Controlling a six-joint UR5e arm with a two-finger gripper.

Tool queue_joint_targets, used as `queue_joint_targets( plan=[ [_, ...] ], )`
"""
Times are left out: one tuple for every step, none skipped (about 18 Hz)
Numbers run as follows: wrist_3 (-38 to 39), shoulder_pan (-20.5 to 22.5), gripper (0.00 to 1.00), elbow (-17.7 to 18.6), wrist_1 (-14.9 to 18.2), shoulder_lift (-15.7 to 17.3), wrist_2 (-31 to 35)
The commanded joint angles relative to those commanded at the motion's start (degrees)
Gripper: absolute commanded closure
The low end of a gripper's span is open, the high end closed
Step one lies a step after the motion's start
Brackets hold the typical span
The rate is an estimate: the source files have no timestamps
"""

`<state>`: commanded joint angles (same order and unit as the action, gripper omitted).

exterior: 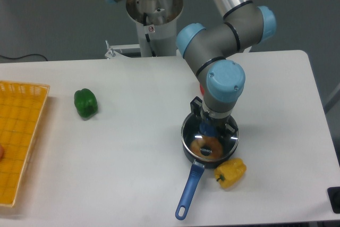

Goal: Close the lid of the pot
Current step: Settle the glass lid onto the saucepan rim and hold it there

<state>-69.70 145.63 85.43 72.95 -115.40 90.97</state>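
Note:
The black pot [187,150] stands on the white table right of centre, its long blue handle [188,192] pointing toward the front edge. The clear glass lid [220,144] lies flat on the pot's rim, and something orange shows through the glass. My gripper [211,127] hangs straight down over the lid's middle, right at the blue knob [207,128]. The fingers show on either side of the wrist, about half open, but I cannot make out whether they grip the knob.
A yellow pepper [231,173] lies against the pot's front right side. A green pepper [85,103] sits at the left of the table. A yellow basket [18,136] runs along the left edge. The arm's base [154,11] is at the back.

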Motion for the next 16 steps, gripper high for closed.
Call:
queue_joint_targets(
  plan=[
    [0.0, 0.0, 0.48, 0.0, 0.0, 0.0, 0.0],
    [-0.09, 0.0, 0.48, 0.0, -0.09, 0.0, 0.0],
    [0.0, 0.0, 0.48, 0.0, -0.09, -0.09, 0.0],
    [0.0, -0.09, 0.48, 0.0, -0.09, -0.17, 0.0],
    [-0.09, -0.09, 0.48, 0.0, -0.09, -0.18, 0.0],
    [0.0, 0.0, 0.48, 0.0, -0.09, -0.18, 0.0],
    [0.0, -0.09, 0.48, 0.0, -0.09, -0.18, 0.0],
    [0.0, -0.09, 0.47, 0.0, -0.09, -0.18, 0.0],
    [-0.09, 0.0, 0.47, 0.0, -0.09, -0.18, 0.0],
    [-0.09, 0.0, 0.47, 0.0, -0.17, -0.18, 0.0],
    [0.0, -0.09, 0.47, 0.0, -0.18, -0.18, 0.0],
    [-0.09, -0.09, 0.47, 0.0, -0.18, -0.26, 0.0],
    [-0.09, -0.09, 0.45, 0.0, -0.09, -0.18, 0.0],
    [-0.09, -0.09, 0.4, 0.09, -0.26, -0.26, 0.0],
    [-0.09, -0.09, 0.4, 0.09, -0.26, -0.26, 0.0],
    [-0.09, -0.09, 0.4, 0.09, -0.26, -0.26, 0.0]
  ],
)
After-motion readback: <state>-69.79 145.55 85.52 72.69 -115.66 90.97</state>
